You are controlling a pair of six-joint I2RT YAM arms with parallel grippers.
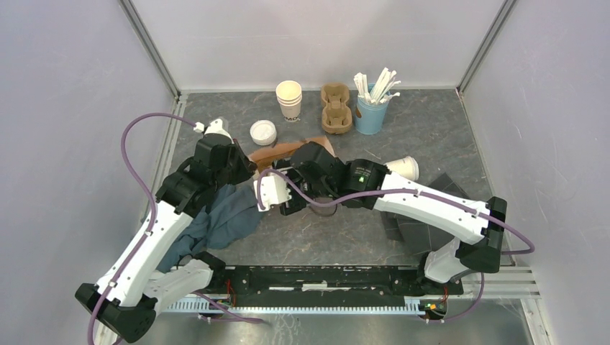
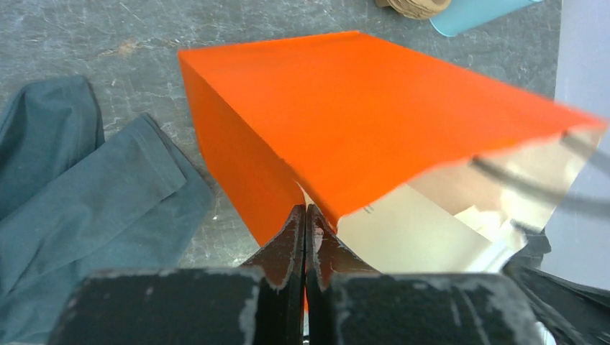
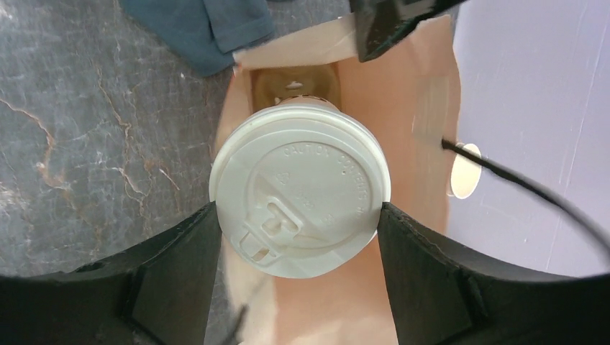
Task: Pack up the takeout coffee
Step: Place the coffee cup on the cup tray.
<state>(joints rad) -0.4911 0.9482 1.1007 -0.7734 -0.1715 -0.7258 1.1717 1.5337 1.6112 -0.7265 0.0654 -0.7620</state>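
Over the middle of the worktop, my right claw (image 3: pixel 298 210) clamps the lidded coffee cup (image 3: pixel 301 190) by its sides at the paper bag's (image 3: pixel 421 93) mouth. My left claw (image 2: pixel 306 215) pinches the bag's rim, holding that mouth open for the cup.

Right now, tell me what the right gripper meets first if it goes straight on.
The bag. The right gripper holds a lidded cup facing the bag's open mouth, so the cup's base would go in and likely meet the bag's inside first. How deep that is, the pictures do not show.
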